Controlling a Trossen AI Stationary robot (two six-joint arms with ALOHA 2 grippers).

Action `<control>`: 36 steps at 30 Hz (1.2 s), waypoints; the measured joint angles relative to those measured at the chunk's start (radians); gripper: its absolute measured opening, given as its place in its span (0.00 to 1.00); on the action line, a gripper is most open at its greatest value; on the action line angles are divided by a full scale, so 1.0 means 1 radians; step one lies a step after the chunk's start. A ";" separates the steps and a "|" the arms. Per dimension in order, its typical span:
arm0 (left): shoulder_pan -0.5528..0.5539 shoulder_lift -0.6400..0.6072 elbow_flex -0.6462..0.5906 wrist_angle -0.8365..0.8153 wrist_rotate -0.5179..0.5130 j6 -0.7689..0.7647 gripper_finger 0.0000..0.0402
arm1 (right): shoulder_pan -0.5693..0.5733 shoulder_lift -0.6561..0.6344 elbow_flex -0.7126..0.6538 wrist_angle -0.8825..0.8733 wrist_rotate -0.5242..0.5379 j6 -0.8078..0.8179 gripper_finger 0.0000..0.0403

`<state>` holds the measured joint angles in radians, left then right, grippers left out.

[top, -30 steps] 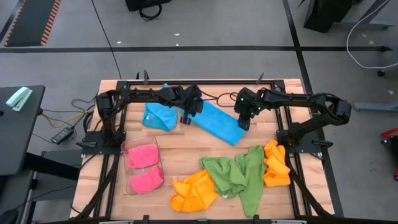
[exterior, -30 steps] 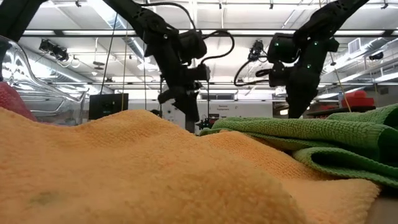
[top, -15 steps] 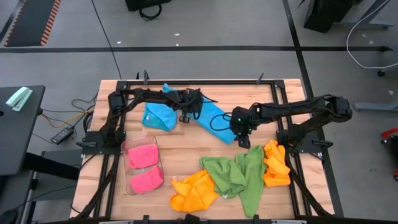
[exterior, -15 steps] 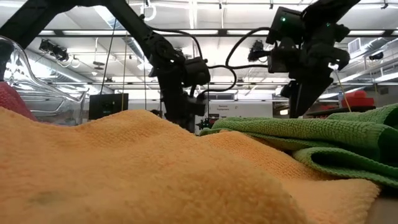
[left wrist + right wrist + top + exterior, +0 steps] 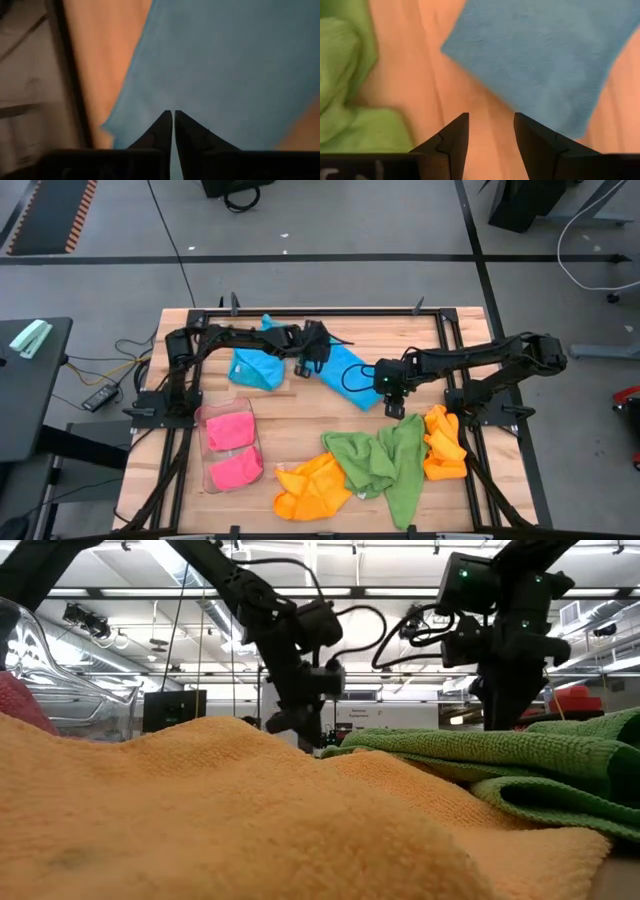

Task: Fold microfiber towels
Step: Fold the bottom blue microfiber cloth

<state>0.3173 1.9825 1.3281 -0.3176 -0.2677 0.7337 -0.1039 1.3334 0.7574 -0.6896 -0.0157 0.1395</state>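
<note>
A sky-blue towel [image 5: 335, 375] lies flat on the wood at the far middle. My left gripper [image 5: 312, 360] is shut and slants down over the towel's far left corner region [image 5: 150, 100]. My right gripper [image 5: 392, 395] is open above bare wood, just off the towel's near right corner [image 5: 447, 48], with nothing between its fingers. A second blue towel [image 5: 255, 367] lies crumpled to the left. In the low view my left gripper's tips are hidden behind an orange towel [image 5: 200, 810] and my right gripper's behind a green one. My left gripper has its shut fingertips [image 5: 165, 122] right over the blue towel close to its corner edge [image 5: 112, 127], slanting down from the far left. I cannot tell whether they touch or pinch the cloth. The towel lies flat on the table.
A clear tray [image 5: 203, 450] at the near left holds two pink towels [image 5: 230, 430]. Green towels [image 5: 380, 460] and orange towels [image 5: 312, 488] [image 5: 443, 445] lie bunched along the near edge. A black frame borders the table, and bare wood shows between the blue and green towels.
My right gripper has swung from over the blue towel's far right side toward the table's near edge, and now stands just off the towel's near right corner, still open. My left gripper has shifted slightly toward the table's right over the towel's far corner. The towel has stayed flat.
</note>
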 joint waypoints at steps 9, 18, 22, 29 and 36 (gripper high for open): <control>-0.167 0.028 0.003 0.216 0.155 -0.335 0.18 | -0.049 0.000 0.000 0.006 0.079 -0.054 0.41; -0.243 0.107 -0.001 0.436 0.149 -0.613 0.24 | -0.064 -0.007 0.000 0.002 0.079 -0.061 0.41; -0.257 0.157 0.001 0.474 0.149 -0.620 0.22 | -0.063 -0.037 0.000 -0.008 0.079 -0.060 0.41; -0.265 0.180 0.002 0.345 0.172 -0.609 0.17 | -0.063 -0.092 0.000 -0.003 0.077 -0.055 0.41; -0.289 0.133 0.006 0.097 0.216 -0.591 0.10 | -0.063 -0.100 0.000 0.009 0.056 -0.061 0.41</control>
<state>0.0278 2.1151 1.3345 -0.2207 -0.0522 0.1427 -0.1669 1.2339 0.7578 -0.6811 0.0405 0.0788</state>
